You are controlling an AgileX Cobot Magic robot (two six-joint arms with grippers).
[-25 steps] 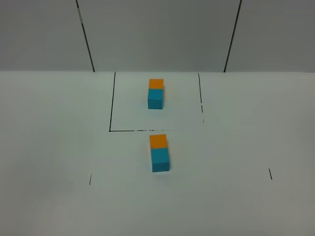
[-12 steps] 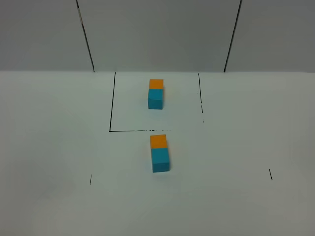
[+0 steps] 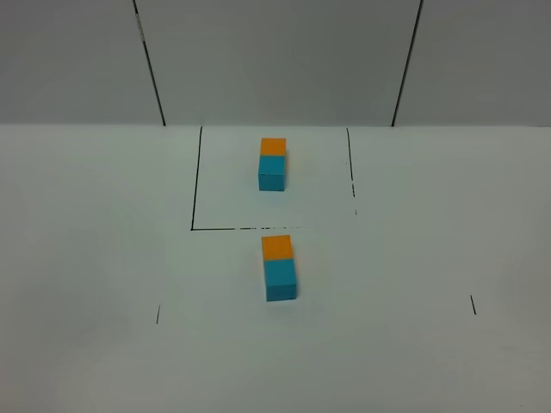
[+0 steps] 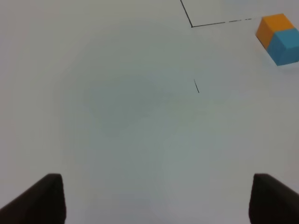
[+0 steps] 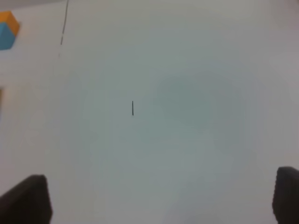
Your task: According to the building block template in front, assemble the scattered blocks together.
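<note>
Only two things stand on the white table (image 3: 103, 258) — the template pair (image 3: 272, 163) inside the outlined square (image 3: 196, 181), and the assembled pair (image 3: 279, 268) just in front of that square's near line. They sit in one line down the middle with a bare strip between them. To either side the table lies open — each hand has wide flat room around it, its fingers spread apart over bare surface.
</note>
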